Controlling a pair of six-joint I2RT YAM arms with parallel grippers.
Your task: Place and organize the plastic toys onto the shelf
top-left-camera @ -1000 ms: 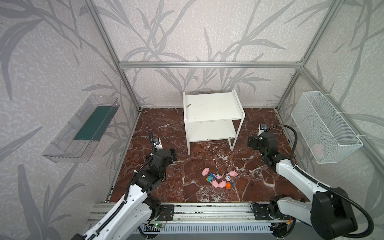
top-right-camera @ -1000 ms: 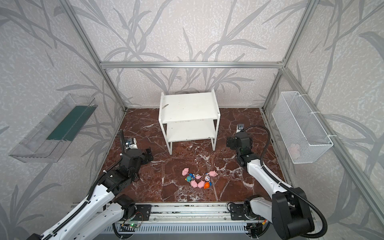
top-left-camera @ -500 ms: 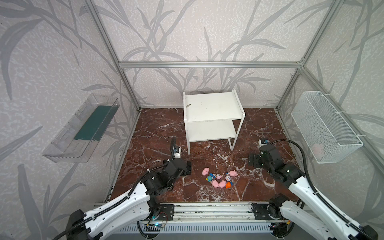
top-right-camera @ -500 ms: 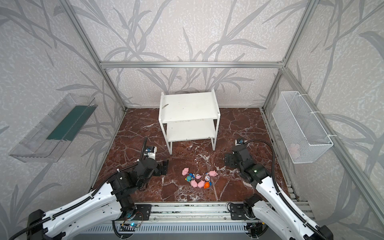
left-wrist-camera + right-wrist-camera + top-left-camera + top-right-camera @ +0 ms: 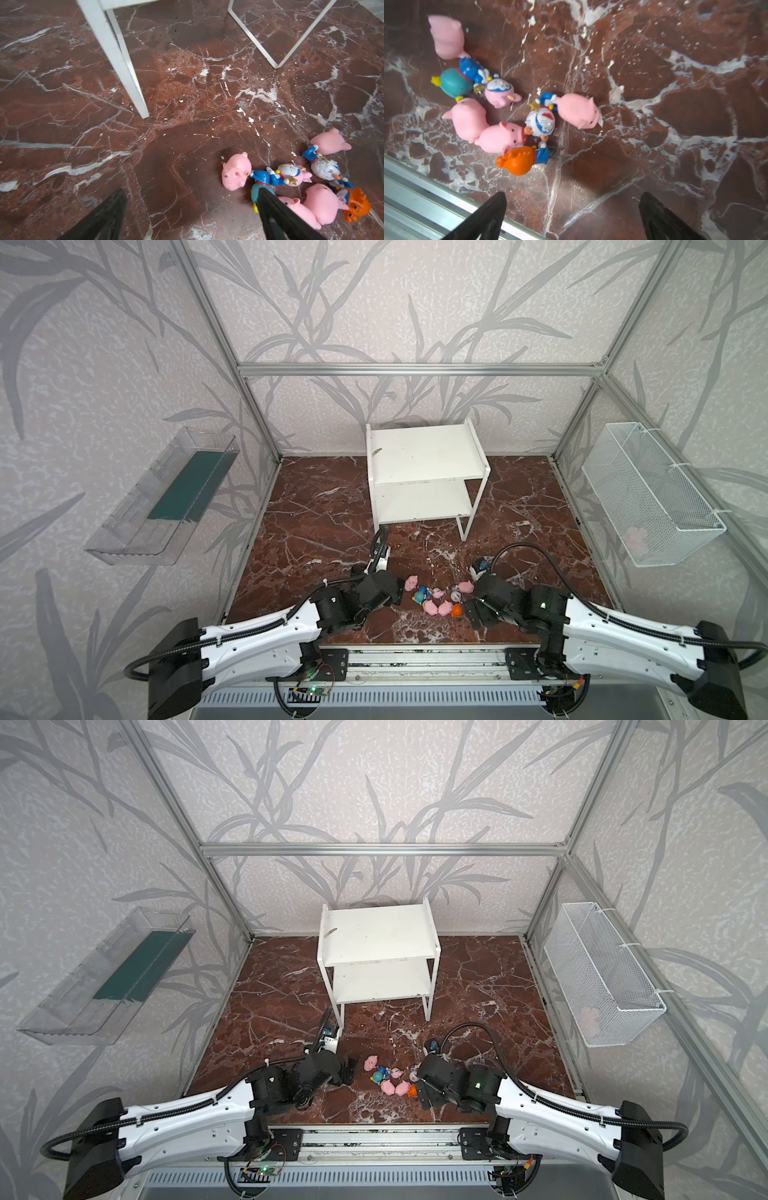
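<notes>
The left arm (image 5: 249,635) and the right arm (image 5: 623,626) are built alike: long white moulded links, dotted with small dark screw holes, run between chunky matte-black joint housings. A black ribbed cable conduit (image 5: 129,666) loops out of each shoulder housing, and a smooth black cable (image 5: 519,546) arches over the right wrist. A small green light (image 5: 543,605) glows on the right arm's black forearm joint. The left tool (image 5: 192,190) and the right tool (image 5: 573,193) each show two black, tapering, wedge-shaped fingers. Black brackets bolt both arms to a silver aluminium rail (image 5: 415,659).
</notes>
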